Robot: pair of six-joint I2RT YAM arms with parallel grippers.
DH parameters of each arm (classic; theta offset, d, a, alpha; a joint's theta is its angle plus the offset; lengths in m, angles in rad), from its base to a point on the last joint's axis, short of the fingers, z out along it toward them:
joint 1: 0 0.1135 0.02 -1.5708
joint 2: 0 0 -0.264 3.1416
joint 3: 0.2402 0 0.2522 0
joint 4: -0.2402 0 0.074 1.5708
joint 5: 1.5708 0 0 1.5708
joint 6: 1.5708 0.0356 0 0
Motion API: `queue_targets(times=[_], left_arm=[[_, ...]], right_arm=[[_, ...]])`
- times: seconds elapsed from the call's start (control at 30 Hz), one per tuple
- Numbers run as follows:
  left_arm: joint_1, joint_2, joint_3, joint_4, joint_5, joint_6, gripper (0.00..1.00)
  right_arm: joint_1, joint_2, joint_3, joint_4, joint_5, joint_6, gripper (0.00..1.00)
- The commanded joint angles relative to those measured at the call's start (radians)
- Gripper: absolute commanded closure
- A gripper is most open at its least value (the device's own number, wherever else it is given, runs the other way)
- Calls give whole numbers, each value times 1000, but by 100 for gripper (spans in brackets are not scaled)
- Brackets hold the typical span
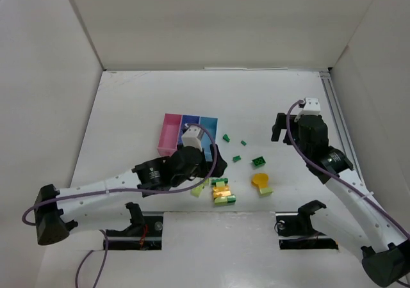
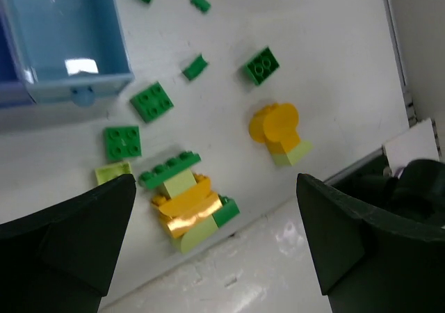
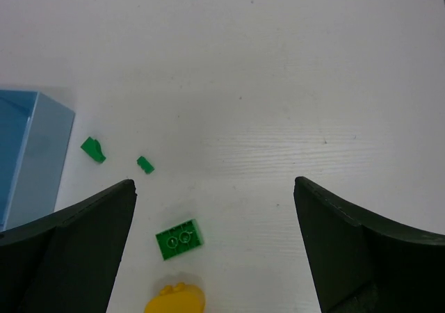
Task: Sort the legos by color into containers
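left end effector [image 2: 215,188]: fingers wide apart, gripping nothing; over the brick pile [image 2: 186,205] just near-side of the light blue bin [image 2: 69,83]
right end effector [image 3: 214,184]: fingers apart, empty; well right of the light blue bin, above the table [image 3: 278,62]
containers [image 1: 172,133]: pink, purple-blue and light blue, joined in a row
legos: all on the table, right and near-side of the light blue bin; dark green bricks [image 2: 151,101] closest, yellow disc [image 2: 278,122] farther right
in the way: left arm [image 1: 186,163] lies across the near end of the light blue bin in the top view
hidden: bin contents unreadable from the top; cannot tell whether the pile's lime, orange-yellow and green pieces are joined; right wrist view cuts off a yellow piece and most of the light blue bin
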Motion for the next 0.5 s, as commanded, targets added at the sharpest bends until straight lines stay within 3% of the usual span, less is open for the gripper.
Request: queue_targets(times=[0.0, 0.17, 0.3, 0.47], left_arm=[[-92, 48, -50, -11, -4, -199, 0], [-160, 221, -72, 29, -36, -302, 0], [-179, 368, 22, 3, -81, -369, 0], [-218, 490, 134, -204, -213, -513, 0]], right_arm=[[-24, -48, -25, 21, -80, 62, 0], [-24, -85, -91, 55, -100, 62, 0], [-24, -95, -104, 66, -130, 62, 0], [-33, -95, -122, 46, -184, 49, 0]])
